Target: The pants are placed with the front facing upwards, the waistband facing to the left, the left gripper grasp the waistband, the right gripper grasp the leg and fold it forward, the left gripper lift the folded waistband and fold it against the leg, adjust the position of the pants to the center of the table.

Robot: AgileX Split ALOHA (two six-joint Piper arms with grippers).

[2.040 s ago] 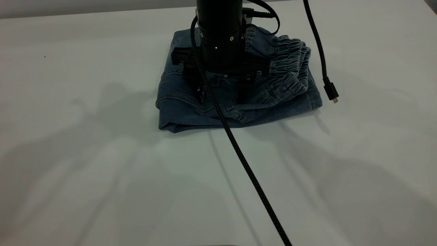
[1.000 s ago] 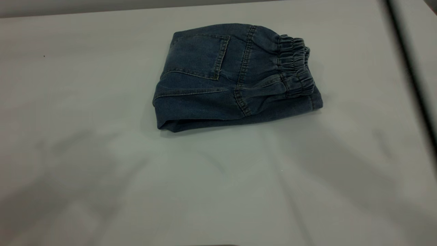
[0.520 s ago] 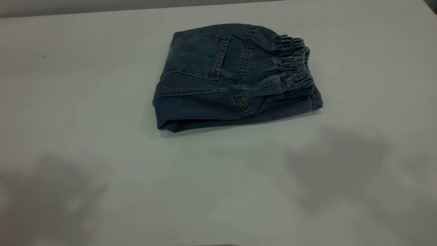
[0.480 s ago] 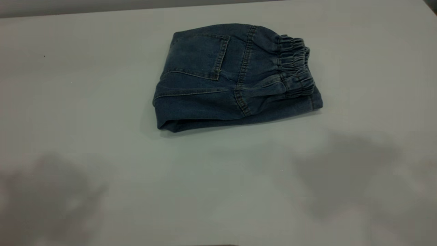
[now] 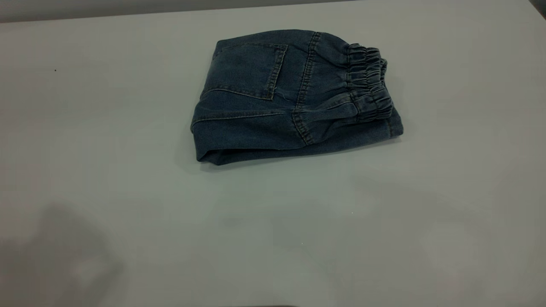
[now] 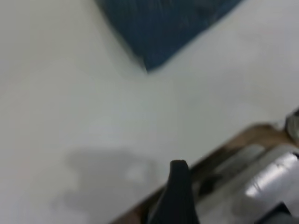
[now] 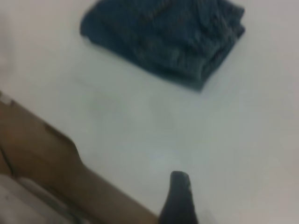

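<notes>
1 folded bundle, the pants [image 5: 294,96], lies on the table [image 5: 128,213] toward its far edge, roughly midway between the left and right edges. We see the back side uppermost: a patch pocket [image 5: 247,70] with tan stitching sits on the left half of the bundle, and the gathered waistband [image 5: 367,83] runs along the right side, stacked over the layers beneath. A folded edge faces the near edge of the table, and nothing touches the denim.

Neither arm appears in the exterior view. In the left wrist view, 1 dark fingertip of the left gripper [image 6: 178,196] shows above the table edge, well apart from a corner of the pants [image 6: 163,28]. In the right wrist view, 1 dark fingertip of the right gripper [image 7: 180,198] shows likewise, near the table edge and well apart from the pants [image 7: 168,39]. With only 1 finger visible in each view, we cannot tell whether either gripper is spread or pressed together.
</notes>
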